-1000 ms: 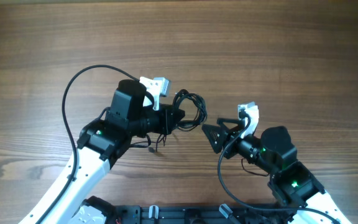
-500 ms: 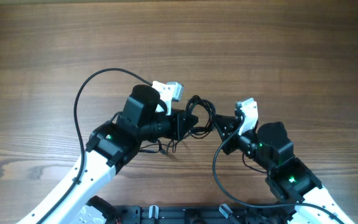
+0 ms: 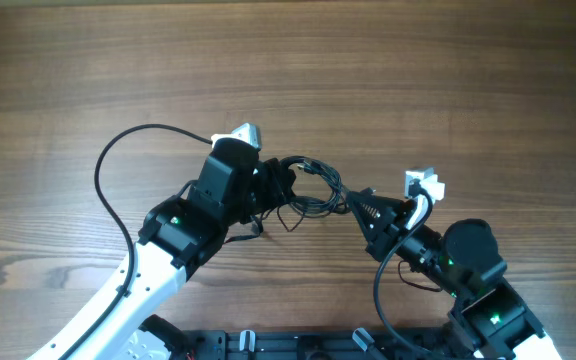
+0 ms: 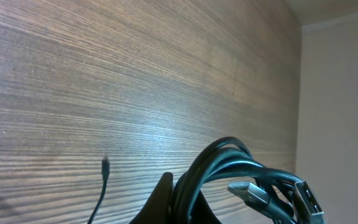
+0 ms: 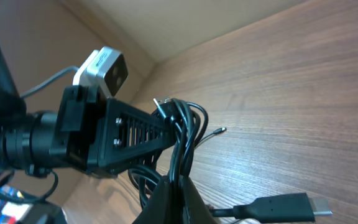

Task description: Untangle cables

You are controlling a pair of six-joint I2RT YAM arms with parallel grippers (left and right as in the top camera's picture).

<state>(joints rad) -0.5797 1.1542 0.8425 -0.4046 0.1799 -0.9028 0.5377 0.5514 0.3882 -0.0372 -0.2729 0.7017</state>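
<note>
clamped tight on the cables (image 3: 313, 190) with both the left gripper (image 3: 284, 181) and the right gripper (image 3: 354, 198), holding the dark tangled bundle strung between them over the wooden table (image 3: 418, 80).

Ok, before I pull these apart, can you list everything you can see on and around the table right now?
table: one, brown wood grain, fills the overhead view
cables: one tangled bundle, dark greenish-black, strand count unclear, strung between the two arms at centre
plugs: at least two, silver-tipped, on bundle ends close to the left wrist camera
arm leads: two, thick black, one looping beside each arm
base rail: one, black, bottom edge
wrist cameras: two, white, one on each wrist
left arm: one, white and black, enters from the lower left, jaws shut on the bundle
right arm: one, white and black, enters from the lower right, jaws shut on the bundle
</note>
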